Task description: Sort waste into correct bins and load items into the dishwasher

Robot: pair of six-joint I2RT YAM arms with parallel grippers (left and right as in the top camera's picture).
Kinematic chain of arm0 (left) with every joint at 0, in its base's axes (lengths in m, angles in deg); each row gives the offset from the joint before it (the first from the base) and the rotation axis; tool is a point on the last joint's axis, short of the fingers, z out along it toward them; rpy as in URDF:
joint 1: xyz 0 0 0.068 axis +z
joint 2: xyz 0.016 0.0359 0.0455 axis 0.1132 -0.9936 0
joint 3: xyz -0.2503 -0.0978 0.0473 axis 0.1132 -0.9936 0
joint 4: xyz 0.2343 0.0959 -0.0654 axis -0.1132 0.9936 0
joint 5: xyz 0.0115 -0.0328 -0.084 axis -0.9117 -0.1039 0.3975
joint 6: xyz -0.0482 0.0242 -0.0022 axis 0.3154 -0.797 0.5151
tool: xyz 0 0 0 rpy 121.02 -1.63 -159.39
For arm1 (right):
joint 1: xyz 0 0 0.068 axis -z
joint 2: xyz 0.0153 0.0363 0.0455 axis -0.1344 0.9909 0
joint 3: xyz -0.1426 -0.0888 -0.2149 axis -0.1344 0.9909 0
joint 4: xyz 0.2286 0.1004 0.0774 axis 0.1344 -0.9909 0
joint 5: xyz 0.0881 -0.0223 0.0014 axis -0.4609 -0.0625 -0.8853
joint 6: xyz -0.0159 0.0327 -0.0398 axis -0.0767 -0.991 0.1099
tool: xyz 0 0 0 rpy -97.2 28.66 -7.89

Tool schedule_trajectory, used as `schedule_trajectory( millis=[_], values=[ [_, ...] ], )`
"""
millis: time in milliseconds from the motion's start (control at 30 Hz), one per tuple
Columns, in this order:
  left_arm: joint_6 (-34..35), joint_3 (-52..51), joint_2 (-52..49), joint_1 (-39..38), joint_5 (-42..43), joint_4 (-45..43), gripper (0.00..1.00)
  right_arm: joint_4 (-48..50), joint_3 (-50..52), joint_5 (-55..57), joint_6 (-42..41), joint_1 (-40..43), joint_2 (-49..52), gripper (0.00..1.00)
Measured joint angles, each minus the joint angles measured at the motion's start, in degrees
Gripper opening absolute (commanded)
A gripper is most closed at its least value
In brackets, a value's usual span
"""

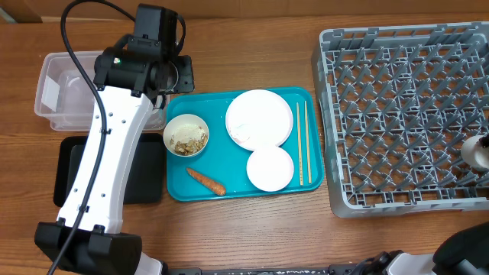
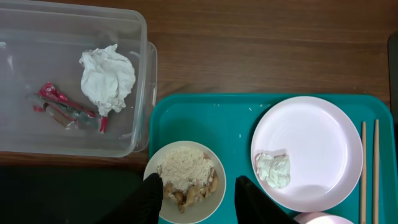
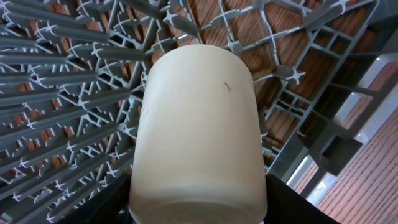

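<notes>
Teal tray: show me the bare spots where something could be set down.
Bare: the top-left corner, bordered by the bowl and big plate; a strip between bowl, small plate and carrot. Crowded: the right side, plates close beside the chopsticks.

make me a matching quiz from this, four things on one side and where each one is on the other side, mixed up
Things:
1. wrapper
2. carrot
3. cup
4. rice

Places:
A. in the bowl
B. in the clear tub
C. bare on the teal tray
D. held by the right gripper

Pairs: 1-B, 2-C, 3-D, 4-A
</notes>
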Motion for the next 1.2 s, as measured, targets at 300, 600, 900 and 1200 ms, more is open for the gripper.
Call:
schedule_trajectory(
  millis=[300,600,900,1200],
  values=[
    [0.00,0.00,0.00,0.00,0.04,0.02,0.41,-0.09,0.00,-1.16,-0.09,-0.02,0.00,1.00],
    [0.00,0.00,0.00,0.00,0.11,0.02,0.54,5.22,0.00,-15.61,3.19,-0.92,0.00,1.00],
    [-0.20,0.00,0.00,0.00,3.58,0.63,0.54,6.64,0.00,-23.96,9.07,-19.23,-1.84,1.00],
    [-1.38,-0.02,-3.67,-4.74,12.94,7.39,0.54,2.38,-0.04,-10.03,10.82,-36.22,-2.80,1.00]
  ],
)
